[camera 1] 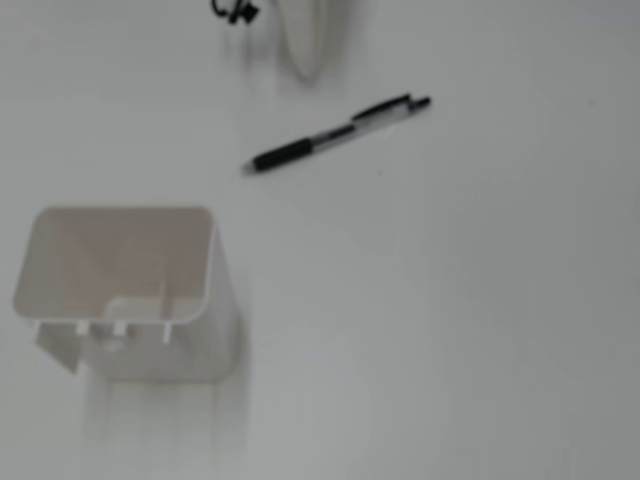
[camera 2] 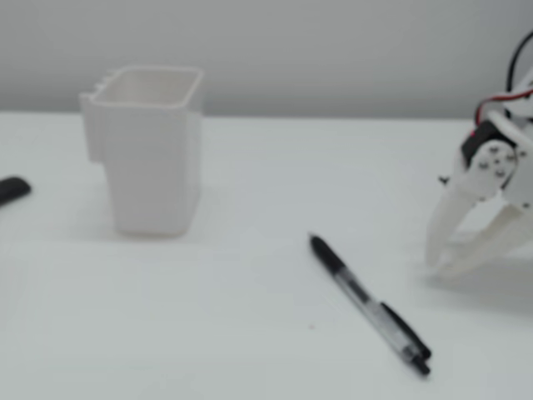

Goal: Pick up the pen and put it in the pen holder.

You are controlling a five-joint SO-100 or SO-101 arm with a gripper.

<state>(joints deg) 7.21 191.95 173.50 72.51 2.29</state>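
White pen holder [camera 1: 120,295] empty; pen [camera 2: 369,306] on table; pincer [camera 2: 441,265] closed, grasping nothing.

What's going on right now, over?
Gripper closed, empty, fingers low beside pen. Pen flat on table, untouched. Pen holder upright, empty. Path clear.

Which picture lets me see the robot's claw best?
The fixed view from the side shows the claw best: both white fingers, closed together, tips down near the table, right of the pen. The other fixed view, looking down, catches only one white finger at its top edge.
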